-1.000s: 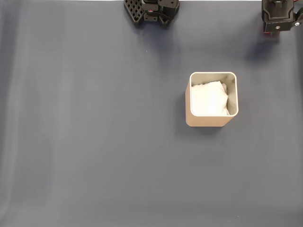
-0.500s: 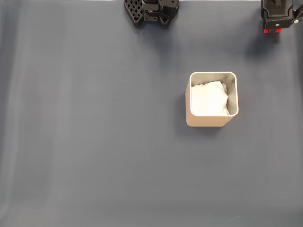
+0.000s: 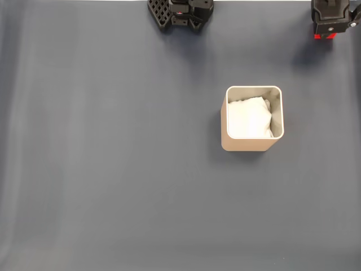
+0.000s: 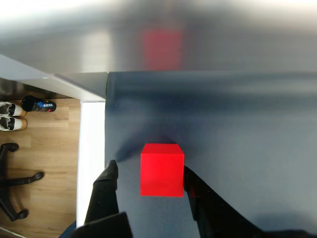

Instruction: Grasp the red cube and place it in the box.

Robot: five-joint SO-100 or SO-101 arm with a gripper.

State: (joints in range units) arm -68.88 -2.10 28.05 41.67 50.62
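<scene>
The red cube (image 4: 162, 169) rests on the dark blue mat near the table's corner. My gripper (image 4: 150, 167) stands open around it. The right finger (image 4: 194, 191) is at the cube's right face. The left finger (image 4: 106, 186) stands a small gap away from its left face. In the fixed view the gripper (image 3: 329, 25) is at the top right edge, with a sliver of the red cube (image 3: 324, 36) showing under it. The beige box (image 3: 251, 144) with white padding stands upright right of centre, well below and left of the gripper.
The arm's black base (image 3: 180, 12) sits at the top centre edge of the fixed view. In the wrist view the table edge (image 4: 91, 148) runs just left of the cube, with wooden floor, shoes and a chair base beyond it.
The gripper has shifted slightly toward the top edge of the fixed view, and a red sliver of the cube now shows below it. The box has not moved.
</scene>
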